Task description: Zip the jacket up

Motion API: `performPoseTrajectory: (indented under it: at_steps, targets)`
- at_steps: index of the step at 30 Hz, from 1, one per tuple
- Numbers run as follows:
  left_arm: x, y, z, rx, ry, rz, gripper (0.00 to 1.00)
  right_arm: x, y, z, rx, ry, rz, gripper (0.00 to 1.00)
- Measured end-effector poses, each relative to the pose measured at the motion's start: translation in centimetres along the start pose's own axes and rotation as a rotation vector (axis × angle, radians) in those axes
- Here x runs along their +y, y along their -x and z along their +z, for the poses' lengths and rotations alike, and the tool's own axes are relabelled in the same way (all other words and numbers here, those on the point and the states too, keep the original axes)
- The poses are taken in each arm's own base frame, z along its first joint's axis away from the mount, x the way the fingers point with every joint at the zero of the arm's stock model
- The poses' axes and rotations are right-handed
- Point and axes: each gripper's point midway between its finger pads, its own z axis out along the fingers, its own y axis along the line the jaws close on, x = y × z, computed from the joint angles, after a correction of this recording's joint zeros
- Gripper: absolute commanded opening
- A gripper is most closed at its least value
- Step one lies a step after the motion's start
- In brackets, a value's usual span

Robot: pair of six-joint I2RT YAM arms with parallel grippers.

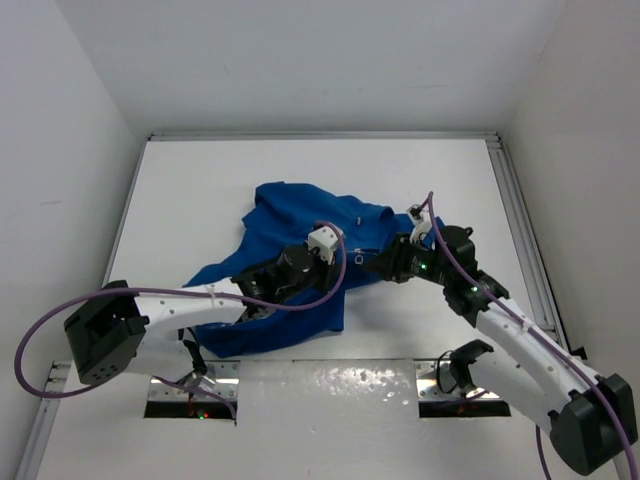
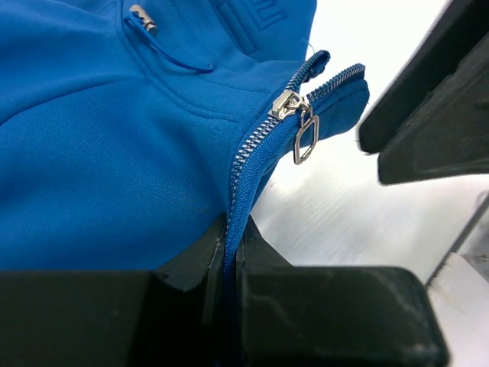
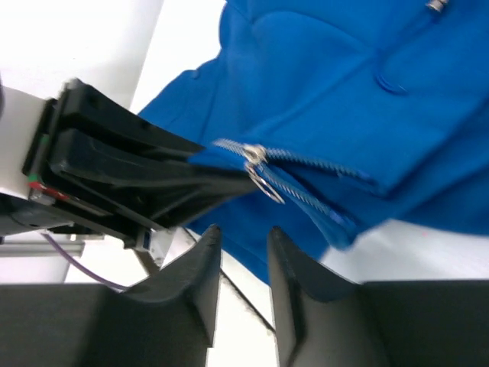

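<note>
From above, the jacket (image 1: 285, 225) is lying crumpled in the middle of the white surface (image 1: 420, 180). Both arms are reaching in over its right-hand edge. The left hand (image 1: 340, 262) and the right hand (image 1: 378, 262) are meeting almost tip to tip there, but this view is too small to show their fingers.

In the left wrist view, the left hand (image 2: 225, 248) is pinching the jacket's front edge, its fingers closed on the fabric right at the zipper (image 2: 248, 153). The closed teeth are running up and to the right, away from that grip, to the silvery slider (image 2: 285, 103). The pull tab (image 2: 306, 141) is dangling from the slider, and the two loose rows of teeth are parting beyond it. The dark bulk of the right hand is waiting close by at the right edge.

In the right wrist view, the right hand (image 3: 241, 241) is hovering with its fingers (image 3: 202, 283) slightly apart and nothing between them. The pull tab (image 3: 267, 189) is hanging just above that gap and a little to its right, so this hand is the one placed to take it. The zipper's unfastened stretch is leading off to the right, slightly downward, away from the left hand's anchoring grip. A pull would likely need to follow that line.
</note>
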Motion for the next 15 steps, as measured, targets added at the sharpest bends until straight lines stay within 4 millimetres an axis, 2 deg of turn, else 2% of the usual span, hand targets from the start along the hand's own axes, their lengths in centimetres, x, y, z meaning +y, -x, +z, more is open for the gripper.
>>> performPoseTrajectory:
  at_steps: [3,15]
  targets:
    - [-0.5,0.0,0.0,0.002,-0.024,-0.013,0.00,0.4,0.3,0.3,-0.004,0.020,0.010,0.36]
    - [-1.9,0.3,-0.3,0.000,-0.093,-0.048,0.00,0.1,0.0,0.8,0.018,0.014,0.048,0.42]
